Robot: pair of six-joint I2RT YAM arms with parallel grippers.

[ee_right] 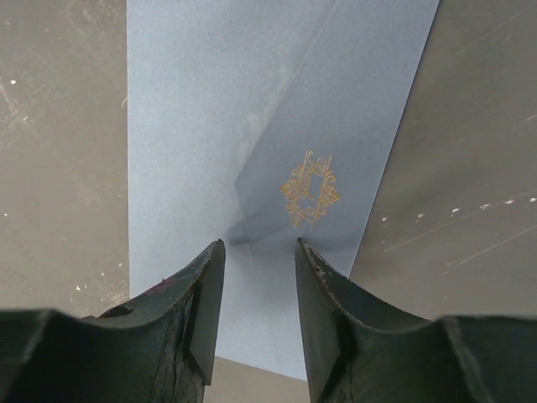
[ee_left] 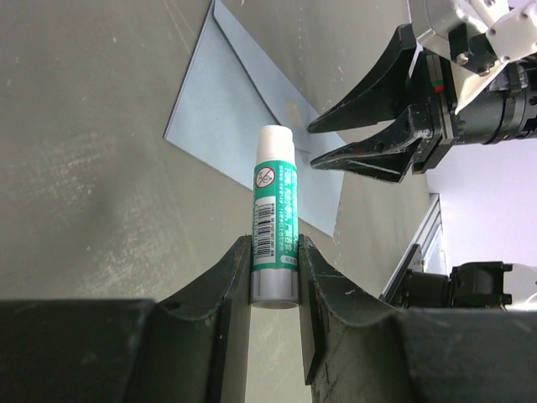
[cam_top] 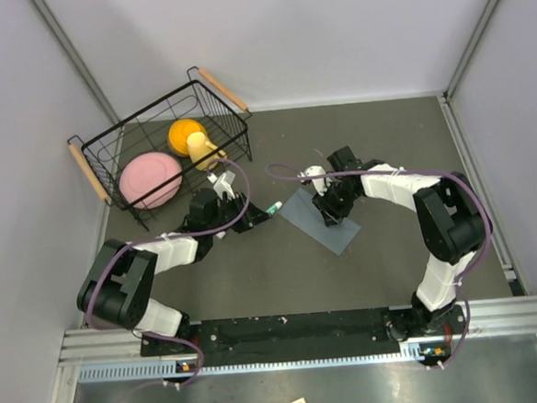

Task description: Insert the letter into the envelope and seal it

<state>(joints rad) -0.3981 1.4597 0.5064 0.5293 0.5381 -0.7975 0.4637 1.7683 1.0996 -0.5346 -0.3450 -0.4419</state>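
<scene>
From here the envelope (cam_top: 343,235) lies flat on the counter (cam_top: 255,276) at mid-frame in the top view, its long axis running from upper left to lower right. My right end effector (ee_right: 260,252) hangs straight over it. In the right wrist view its jaws stand part open with nothing between them, and the blue-grey paper fills the gap. The pointed flap (ee_right: 336,143) is folded over the body with the gold emblem (ee_right: 309,189) face up. Its tip points toward the lower left of that view and lies just ahead of the left-hand finger. A soft shadow sits under that tip, so I judge the flap is resting there rather than stuck down, though I cannot be sure. I cannot see the letter anywhere on the counter, so I take it to be inside already. My left end effector (ee_left: 274,243) is clamped on the glue stick (ee_left: 275,210), gripped by its lower end. In the left wrist view the white end points up-frame at the envelope's near long edge. That hand sits just to the left of the envelope in the top view, beside it and not over it. The right arm is therefore the nearer one. The relation that matters is vertical: the flap tip lies directly below and slightly forward of those open jaws, so I would expect a press downward onto it next.
</scene>
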